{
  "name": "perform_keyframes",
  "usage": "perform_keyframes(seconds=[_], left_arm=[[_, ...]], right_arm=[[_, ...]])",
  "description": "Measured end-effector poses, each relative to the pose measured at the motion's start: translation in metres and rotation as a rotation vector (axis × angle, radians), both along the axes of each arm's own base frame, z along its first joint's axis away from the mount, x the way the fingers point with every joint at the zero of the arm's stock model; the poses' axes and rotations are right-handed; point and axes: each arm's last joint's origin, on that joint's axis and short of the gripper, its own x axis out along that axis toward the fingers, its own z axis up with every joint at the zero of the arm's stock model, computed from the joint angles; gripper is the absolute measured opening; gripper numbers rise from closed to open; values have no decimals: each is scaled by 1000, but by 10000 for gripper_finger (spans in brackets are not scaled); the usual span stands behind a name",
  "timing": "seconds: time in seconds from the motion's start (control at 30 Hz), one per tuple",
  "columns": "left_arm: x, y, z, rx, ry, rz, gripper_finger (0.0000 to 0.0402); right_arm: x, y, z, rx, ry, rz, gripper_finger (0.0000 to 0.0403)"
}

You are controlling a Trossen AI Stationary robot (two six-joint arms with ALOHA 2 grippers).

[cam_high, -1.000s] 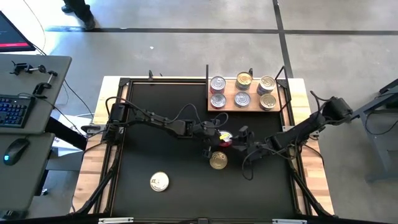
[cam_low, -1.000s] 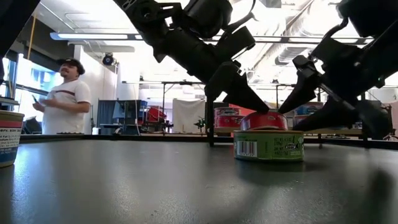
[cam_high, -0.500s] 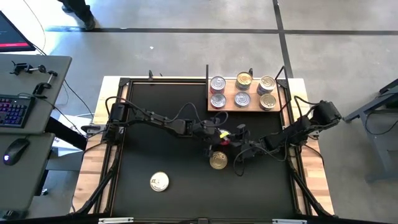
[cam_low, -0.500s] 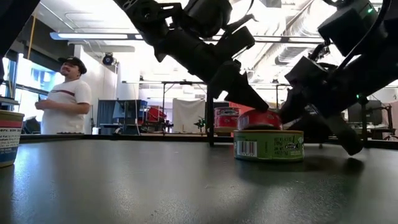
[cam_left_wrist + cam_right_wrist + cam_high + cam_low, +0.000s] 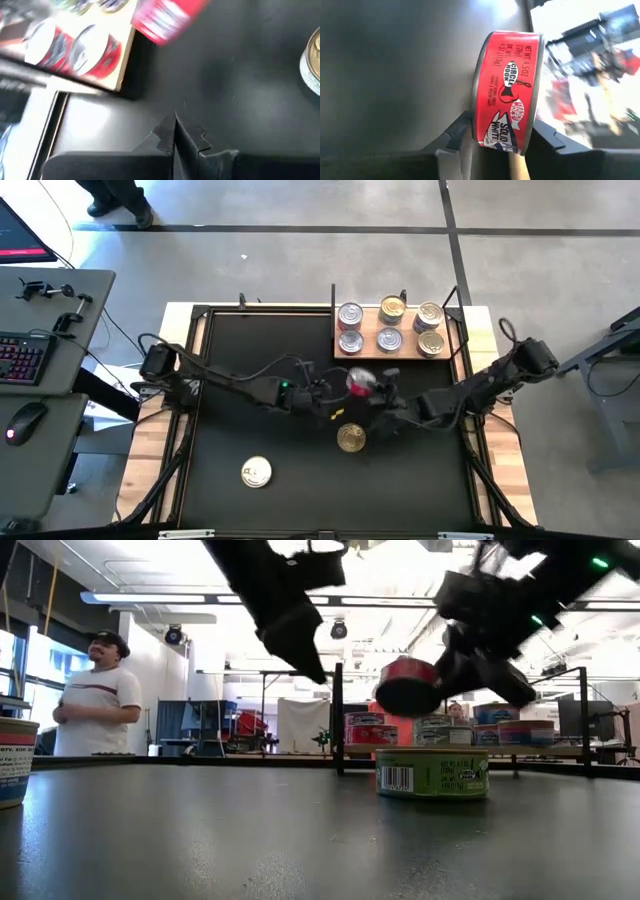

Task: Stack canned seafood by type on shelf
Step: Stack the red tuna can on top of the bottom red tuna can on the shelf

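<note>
Fingers: right gripper (image 5: 492,137) clamps red can (image 5: 507,90) | left gripper (image 5: 175,131) closed | above mat (image 5: 250,430)

Seafood tins, one aloft, six on the shelf

A red-sided round tin with a silver rim (image 5: 507,90) hangs tilted above the mat, pinched across its flat faces by the right gripper (image 5: 492,137) (label reads "solid white"). Below it a green-sided, gold-lidded tin (image 5: 432,773) sits flat on the mat, and a gold-lidded tin (image 5: 257,473) lies well apart. The light wooden shelf with black posts (image 5: 365,352) carries six tins in two rows: silver-lidded (image 5: 350,314) and gold-lidded (image 5: 393,308).
</note>
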Motion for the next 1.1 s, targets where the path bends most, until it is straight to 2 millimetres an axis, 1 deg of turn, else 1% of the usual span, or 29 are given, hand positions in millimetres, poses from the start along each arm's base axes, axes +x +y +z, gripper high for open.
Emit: perform_keyframes(seconds=[0.07, 0.13, 0.17, 0.27, 0.37, 0.43, 0.57, 0.67, 0.8, 0.87, 1.0, 1.1], left_arm=[[-8, -9, 3, 6, -7, 52, 0], [-14, -19, 1, 19, -31, 84, 0], [-18, -24, -2, 26, -47, 96, 0], [-32, -35, -18, 33, -87, 134, 0], [-45, -46, -32, 6, -144, 167, 0], [-50, -52, -38, -18, -200, 183, 0], [-58, -64, -47, -27, -257, 191, 0], [-62, -69, -50, -30, -266, 184, 0], [-62, -71, -49, -35, -280, 180, 0], [-62, -72, -49, -35, -280, 179, 0], [-61, -72, -49, -35, -283, 179, 0], [-61, -72, -48, -36, -287, 176, 0]], right_arm=[[6, -11, 15, -58, 69, -62, 111], [14, -23, 27, -93, 128, -83, 111], [17, -31, 30, -112, 154, -83, 111], [28, -54, 37, -173, 212, -70, 111], [36, -79, 36, -167, 247, -31, 111], [39, -94, 31, -186, 298, -32, 111], [44, -116, 23, -202, 350, -24, 111], [48, -124, 14, -187, 370, -6, 111], [53, -129, 8, -190, 359, -25, 111], [55, -130, 4, -195, 363, -34, 134], [55, -129, 2, -173, 364, -20, 206], [55, -129, 5, -162, 351, -18, 238]])
